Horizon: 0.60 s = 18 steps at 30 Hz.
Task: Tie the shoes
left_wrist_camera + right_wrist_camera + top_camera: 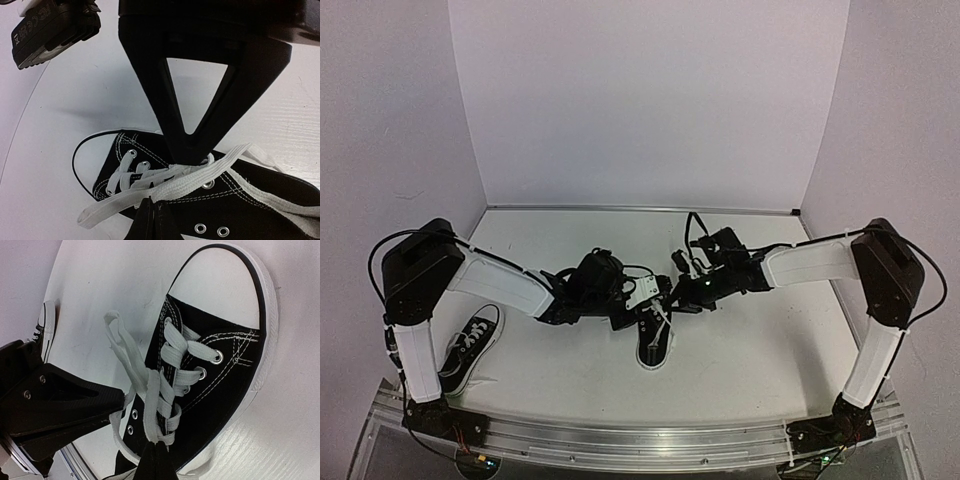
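At the centre shoe (pixel 655 345), left fingers (pixel 186 145) and right fingers (pixel 65 400) tight on laces (pixel 170 185).

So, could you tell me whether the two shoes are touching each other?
Apart. The top view shows the left shoe and the middle shoe with bare table between them.

Both arms reach inward and meet mid-table (pixel 770 350). The left gripper (pixel 642 296) and right gripper (pixel 682 290) sit close together above one shoe (pixel 655 342), whose toe points to 12 o'clock. The other shoe (pixel 468 352) lies well apart at 8 o'clock, beside the left arm's upright link. The jaws of both stand closed on the laces.
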Each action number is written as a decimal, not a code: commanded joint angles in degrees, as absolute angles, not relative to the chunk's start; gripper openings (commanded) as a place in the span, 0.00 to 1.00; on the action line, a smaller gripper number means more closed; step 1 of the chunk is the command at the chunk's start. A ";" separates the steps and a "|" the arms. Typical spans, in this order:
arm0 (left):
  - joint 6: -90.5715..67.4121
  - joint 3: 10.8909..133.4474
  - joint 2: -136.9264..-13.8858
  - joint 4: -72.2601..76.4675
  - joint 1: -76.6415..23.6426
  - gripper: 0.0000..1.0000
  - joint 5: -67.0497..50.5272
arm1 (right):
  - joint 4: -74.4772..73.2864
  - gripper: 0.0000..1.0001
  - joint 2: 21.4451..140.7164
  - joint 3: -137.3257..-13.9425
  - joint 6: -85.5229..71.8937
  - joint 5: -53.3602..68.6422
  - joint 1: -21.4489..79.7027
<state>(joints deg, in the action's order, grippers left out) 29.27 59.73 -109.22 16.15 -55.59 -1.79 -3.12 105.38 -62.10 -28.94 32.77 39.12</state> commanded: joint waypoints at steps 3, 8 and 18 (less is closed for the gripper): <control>27.61 58.86 -106.28 20.30 -55.81 0.00 -4.01 | 0.93 0.00 102.06 -61.15 -31.21 32.25 38.31; 27.41 59.09 -107.01 20.67 -55.81 0.00 -4.89 | 2.13 0.00 101.87 -60.91 -32.04 32.47 38.14; 25.84 61.06 -110.43 21.15 -55.81 0.00 -5.61 | 3.41 0.00 101.71 -59.99 -32.67 33.66 38.14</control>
